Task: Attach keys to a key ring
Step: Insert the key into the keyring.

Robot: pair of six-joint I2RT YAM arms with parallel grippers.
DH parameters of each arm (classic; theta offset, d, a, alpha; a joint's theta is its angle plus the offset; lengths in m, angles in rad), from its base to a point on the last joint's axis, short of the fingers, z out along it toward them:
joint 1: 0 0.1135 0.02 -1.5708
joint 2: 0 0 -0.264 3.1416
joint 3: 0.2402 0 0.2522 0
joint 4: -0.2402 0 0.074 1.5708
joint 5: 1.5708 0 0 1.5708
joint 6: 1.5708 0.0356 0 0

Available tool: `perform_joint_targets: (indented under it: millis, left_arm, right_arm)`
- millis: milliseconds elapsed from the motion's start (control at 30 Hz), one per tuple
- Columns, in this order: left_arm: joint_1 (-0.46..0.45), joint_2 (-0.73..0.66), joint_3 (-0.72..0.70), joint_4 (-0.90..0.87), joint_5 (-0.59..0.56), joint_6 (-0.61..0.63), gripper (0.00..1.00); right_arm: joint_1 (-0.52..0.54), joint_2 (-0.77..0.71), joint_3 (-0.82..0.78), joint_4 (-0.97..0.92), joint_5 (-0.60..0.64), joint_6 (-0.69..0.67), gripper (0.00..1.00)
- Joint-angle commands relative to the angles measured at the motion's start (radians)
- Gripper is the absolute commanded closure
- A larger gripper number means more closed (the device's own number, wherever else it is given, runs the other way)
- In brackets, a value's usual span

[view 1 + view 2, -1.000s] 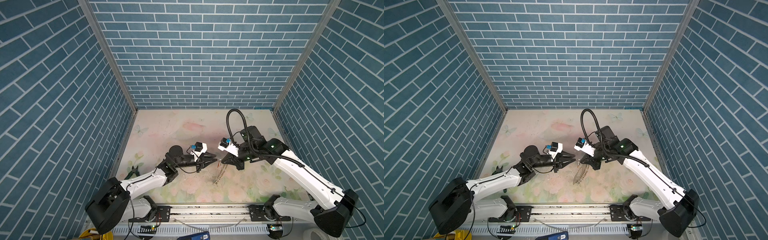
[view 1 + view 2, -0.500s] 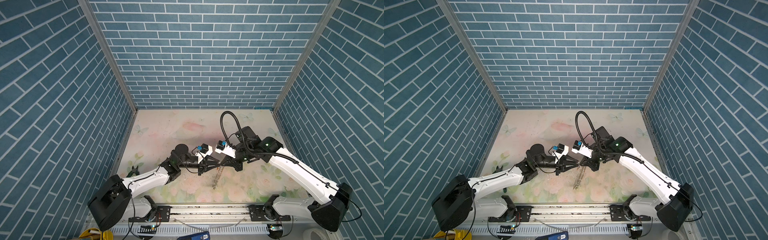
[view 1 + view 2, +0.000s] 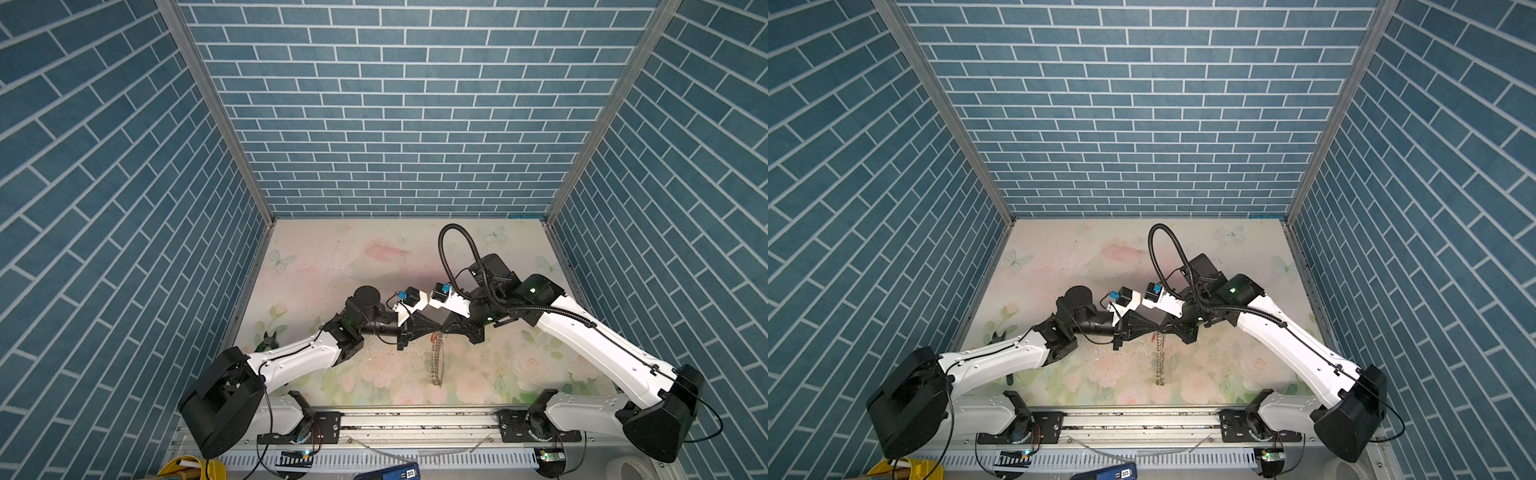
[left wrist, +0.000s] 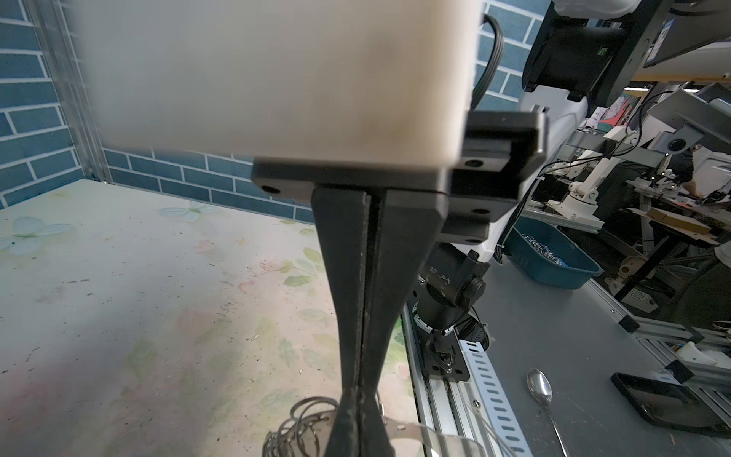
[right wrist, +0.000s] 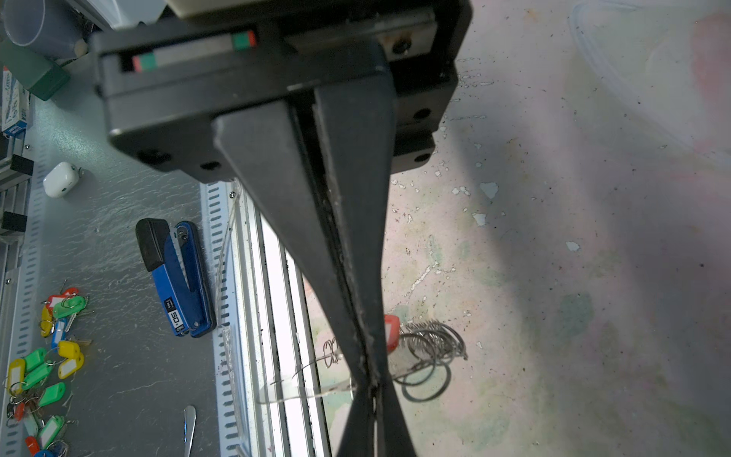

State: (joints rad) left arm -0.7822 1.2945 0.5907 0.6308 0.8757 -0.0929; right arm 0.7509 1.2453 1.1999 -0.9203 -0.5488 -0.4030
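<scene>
The right pincer (image 5: 367,366) and left pincer (image 4: 359,378), tapered matte-black wedges, meet tip to tip above the floral-printed bench (image 3: 332,266); the right is closed on the key ring (image 3: 436,359), a thin dark wire hoop hanging below both tips, fringed with small silver split rings (image 5: 433,344); the left is clamped tight, its catch hidden; the glossy orange-red plastic key tag (image 5: 391,329) sits just beside the right tip.

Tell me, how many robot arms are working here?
2. The left arm reaches in from one side, the right arm from the other, meeting tip to tip over the table. No others at this table.
</scene>
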Motion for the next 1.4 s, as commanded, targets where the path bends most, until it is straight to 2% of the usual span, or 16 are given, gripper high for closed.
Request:
perform_joint_targets:
  millis: [0,33,233,333,433,500,633,867,1100,1367]
  left_arm:
    - [-0.011,0.002,0.011,-0.012,0.029,0.010,1.00]
    - [-0.011,-0.001,0.008,-0.003,0.025,0.008,1.00]
    - [-0.009,-0.028,-0.037,0.115,-0.070,-0.031,1.00]
    - [-0.009,-0.023,-0.071,0.241,-0.094,-0.073,1.00]
    - [-0.009,-0.002,-0.092,0.365,-0.104,-0.115,1.00]
    - [-0.009,0.012,-0.092,0.403,-0.104,-0.130,1.00]
    - [-0.009,0.027,-0.101,0.480,-0.112,-0.157,1.00]
    - [-0.009,0.019,-0.101,0.481,-0.132,-0.147,1.00]
    - [-0.009,-0.004,-0.111,0.458,-0.169,-0.120,1.00]
    - [-0.009,-0.003,-0.117,0.477,-0.186,-0.121,1.00]
  right_arm:
    - [-0.001,-0.028,0.046,0.044,0.027,-0.042,1.00]
    - [-0.002,-0.033,0.045,0.045,0.039,-0.042,1.00]
    - [-0.022,-0.112,-0.051,0.149,0.074,0.011,0.85]
    - [-0.039,-0.195,-0.183,0.352,0.076,0.076,0.83]
    - [-0.038,-0.269,-0.346,0.595,0.004,0.135,0.79]
    - [-0.041,-0.282,-0.393,0.664,0.002,0.160,0.79]
    - [-0.041,-0.271,-0.424,0.697,0.014,0.173,0.80]
    - [-0.041,-0.270,-0.459,0.741,0.015,0.204,0.82]
    - [-0.041,-0.343,-0.434,0.670,0.172,0.201,0.82]
    - [-0.024,-0.360,-0.443,0.694,0.073,0.234,0.80]
